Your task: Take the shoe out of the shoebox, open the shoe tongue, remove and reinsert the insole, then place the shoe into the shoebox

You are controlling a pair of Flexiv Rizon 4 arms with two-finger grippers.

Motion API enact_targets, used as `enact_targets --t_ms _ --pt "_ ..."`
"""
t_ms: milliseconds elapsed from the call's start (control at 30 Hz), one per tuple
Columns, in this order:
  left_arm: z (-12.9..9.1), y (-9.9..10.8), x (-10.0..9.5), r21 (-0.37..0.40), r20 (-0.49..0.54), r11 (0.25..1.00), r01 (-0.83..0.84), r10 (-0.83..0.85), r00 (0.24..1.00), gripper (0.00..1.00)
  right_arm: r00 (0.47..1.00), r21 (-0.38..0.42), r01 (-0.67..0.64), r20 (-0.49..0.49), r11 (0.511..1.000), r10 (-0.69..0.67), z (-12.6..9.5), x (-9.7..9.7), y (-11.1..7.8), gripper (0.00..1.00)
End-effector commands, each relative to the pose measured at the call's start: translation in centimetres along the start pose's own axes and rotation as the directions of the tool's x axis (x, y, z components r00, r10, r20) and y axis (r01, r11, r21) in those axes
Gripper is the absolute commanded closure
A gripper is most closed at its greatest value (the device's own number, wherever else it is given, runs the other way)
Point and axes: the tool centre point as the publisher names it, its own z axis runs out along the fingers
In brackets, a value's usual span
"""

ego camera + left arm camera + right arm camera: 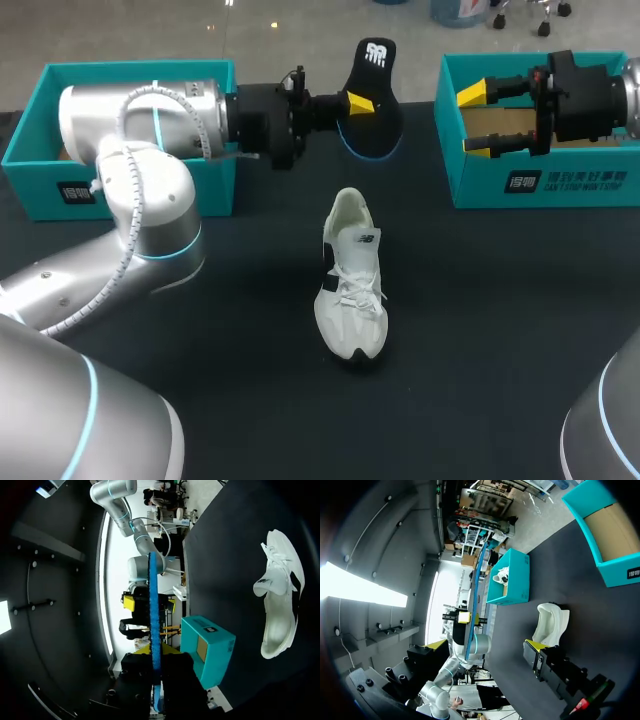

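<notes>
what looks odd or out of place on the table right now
Only the insole: it is out of the shoe, held in the air by the left gripper beyond its heel. The shoe stands upright on the table, outside the left box and right box. Nothing looks spilled or damaged.

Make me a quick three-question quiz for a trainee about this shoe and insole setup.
1. True or false: the white shoe rests on the table, outside the left shoebox and the right shoebox.
2. Multiple choice: the left claw is shut on A) a shoelace, B) the insole, C) nothing.
3. Fill in: the right claw is ____ and holds nothing.
Key: 1 true; 2 B; 3 open.
</notes>
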Motion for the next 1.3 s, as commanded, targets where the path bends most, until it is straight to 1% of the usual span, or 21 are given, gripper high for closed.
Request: enact_targets --t_ms 33,100,200,333,533,733,767,800,900,967,1000,1033,1200,1300 --pt "0.6 -0.2 0.2 0.013 0.02 1.0 -0.026 0.026 0.999 1.0 1.0 0.017 0.011 -0.004 1.0 -0.011 0.3 0.3 0.2 0.0" --pt "0.9 -0.5 0.2 0.017 0.025 1.0 -0.025 0.025 0.999 1.0 1.0 0.031 0.016 -0.001 0.999 -0.016 0.7 0.6 0.4 0.0" --pt "1.4 -0.9 0.3 0.029 0.005 0.998 -0.059 0.059 0.998 1.0 1.0 0.055 0.007 0.009 0.998 -0.008 1.3 0.8 0.7 0.0" --pt "2.0 -1.3 0.5 0.026 -0.004 0.996 -0.087 0.087 0.996 1.0 1.0 0.057 -0.012 0.016 0.998 0.011 1.9 0.9 1.1 0.0" --pt "2.9 -1.7 0.8 0.011 0.033 0.997 -0.075 0.075 0.997 1.0 1.0 0.064 -0.014 0.012 0.998 0.013 3.2 1.4 1.5 0.0" --pt "3.8 -2.0 1.1 0.007 0.042 0.997 -0.078 0.077 0.996 1.0 1.0 0.069 -0.026 -0.004 0.997 0.026 4.5 1.7 1.5 0.0" --pt "3.9 -2.0 1.1 0.003 0.049 0.997 -0.076 0.076 0.996 1.0 1.0 0.07 -0.03 -0.007 0.997 0.03 4.7 1.6 1.5 0.05" --pt "4.0 -2.0 1.1 0.003 0.053 0.997 -0.074 0.074 0.996 1.0 0.999 0.07 -0.031 -0.007 0.997 0.032 4.9 1.6 1.5 0.14" --pt "4.3 -2.0 1.0 -0.006 0.065 0.997 -0.073 0.073 0.995 1.0 0.999 0.074 -0.034 -0.009 0.997 0.035 5.5 1.8 1.5 0.27" --pt "4.4 -2.0 0.9 -0.008 0.073 0.997 -0.07 0.071 0.995 1.0 0.999 0.07 -0.036 -0.007 0.997 0.037 5.7 1.8 1.5 0.4" --pt "4.4 -2.0 0.9 -0.008 0.074 0.997 -0.07 0.071 0.995 1.0 0.999 0.066 -0.039 -0.007 0.997 0.039 5.8 1.8 1.5 0.49" --pt "4.5 -2.0 0.9 -0.009 0.075 0.997 -0.07 0.071 0.995 1.0 0.999 0.064 -0.041 -0.007 0.997 0.041 5.8 1.8 1.5 0.51" --pt "4.6 -2.2 0.9 -0.007 0.082 0.998 -0.064 0.065 0.994 1.0 0.999 0.061 -0.046 -0.011 0.997 0.047 6.1 1.7 1.6 0.51" --pt "4.7 -2.2 0.9 -0.009 0.086 0.998 -0.061 0.062 0.994 1.0 0.999 0.057 -0.052 -0.013 0.997 0.052 6.2 1.6 1.7 0.55"
